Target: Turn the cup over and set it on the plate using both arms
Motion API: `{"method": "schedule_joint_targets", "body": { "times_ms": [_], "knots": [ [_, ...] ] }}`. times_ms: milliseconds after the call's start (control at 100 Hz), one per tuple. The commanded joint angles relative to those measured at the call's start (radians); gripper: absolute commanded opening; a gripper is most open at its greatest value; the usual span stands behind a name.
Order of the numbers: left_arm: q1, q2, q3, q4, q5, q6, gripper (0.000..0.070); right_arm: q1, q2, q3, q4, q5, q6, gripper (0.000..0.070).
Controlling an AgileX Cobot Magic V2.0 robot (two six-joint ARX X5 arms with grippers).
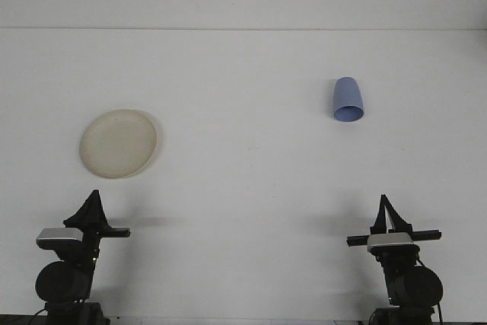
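White table [243,180] with the blue cup [348,100] on its side far right, plate [119,143] way over on the left, both grippers, left [93,205] and right [387,207], parked near the front, fingers pinched together, holding nothing.

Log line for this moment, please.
stage: not started | cup: on its side, far right | plate: left, bare | left gripper: parked, shut | right gripper: parked, shut

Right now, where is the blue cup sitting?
In the front view the blue cup is on the table's right side, farther out than the right end effector and well apart from the plate on the left.
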Motion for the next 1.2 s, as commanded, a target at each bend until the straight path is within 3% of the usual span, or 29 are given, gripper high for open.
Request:
{"method": "schedule_joint_targets", "body": {
  "times_ms": [0,130,220,460,540,750,860,900,920,980,1030,1060,1190],
  "knots": [
    [0.001,-0.001,-0.020,0.011,0.000,-0.006,0.0012,-0.002,0.000,-0.002,0.011,0.000,-0.004,0.0004],
    [0.001,-0.001,-0.020,0.011,0.000,-0.006,0.0012,-0.002,0.000,-0.002,0.011,0.000,-0.002,0.0004],
    [0.001,-0.001,-0.020,0.011,0.000,-0.006,0.0012,-0.002,0.000,-0.002,0.015,-0.011,0.041,0.0004],
    [0.001,-0.001,-0.020,0.011,0.000,-0.006,0.0012,-0.002,0.000,-0.002,0.032,-0.019,0.441,0.0003],
    [0.001,-0.001,-0.020,0.011,0.000,-0.005,0.0012,-0.004,0.000,0.008,0.055,-0.019,0.519,0.0001],
    [0.001,-0.001,-0.020,0.011,0.000,-0.005,0.0012,-0.004,0.105,0.175,0.012,-0.018,0.534,0.0001],
    [0.001,-0.001,-0.020,0.011,0.000,-0.005,0.0012,-0.004,0.248,0.319,-0.047,-0.001,0.490,0.0003],
    [0.001,-0.001,-0.020,0.011,0.000,-0.005,0.0012,-0.004,0.303,0.363,-0.056,-0.002,0.460,0.0032],
    [0.001,-0.001,-0.020,0.011,0.000,-0.006,0.0012,-0.004,0.337,0.390,-0.057,-0.002,0.441,0.0086],
    [0.001,-0.001,-0.020,0.011,0.000,-0.006,0.0012,-0.004,0.413,0.443,-0.057,-0.002,0.407,0.0270],
    [0.001,-0.001,-0.020,0.011,0.000,-0.005,0.0012,-0.004,0.484,0.488,-0.054,-0.002,0.382,0.0478],
    [0.001,-0.001,-0.020,0.011,0.000,-0.005,0.0012,-0.004,0.524,0.509,-0.051,-0.002,0.370,0.0543],
    [0.001,-0.001,-0.020,0.011,0.000,-0.005,0.0012,-0.004,0.690,0.554,0.019,-0.025,0.324,0.0562]
  ]
}}
